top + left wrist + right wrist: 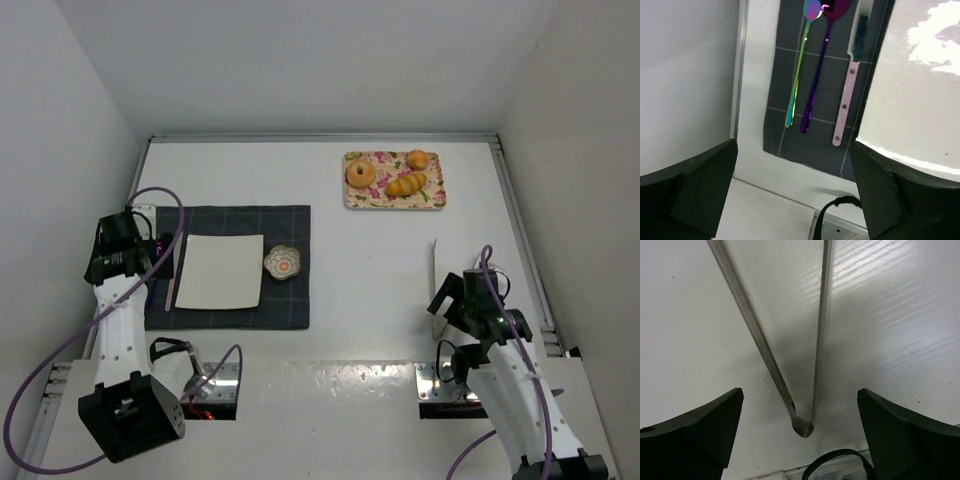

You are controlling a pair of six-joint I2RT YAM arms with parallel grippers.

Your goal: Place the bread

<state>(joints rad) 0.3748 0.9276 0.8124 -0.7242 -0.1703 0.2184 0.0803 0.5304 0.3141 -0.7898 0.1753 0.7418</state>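
Observation:
The bread lies on a floral tray [392, 204] at the back right: a ring-shaped bagel [360, 174], a ridged croissant-like roll [405, 184] and a small round bun [417, 158]. My left gripper [152, 248] is open and empty over the left edge of a dark placemat [290, 300]; in the left wrist view it [794, 150] is above the cutlery. My right gripper [447, 298] is open and empty at the near right, far from the bread. In the right wrist view it [801, 392] hovers over the hinge end of metal tongs [805, 424] lying on the table.
A white square plate [220, 271] and a small floral dish [283, 262] sit on the placemat. An iridescent spoon [799, 75], a purple spoon [817, 70] and a pink-handled knife [846, 105] lie on its left side. The tongs [434, 285] lie beside my right gripper. Walls enclose the table.

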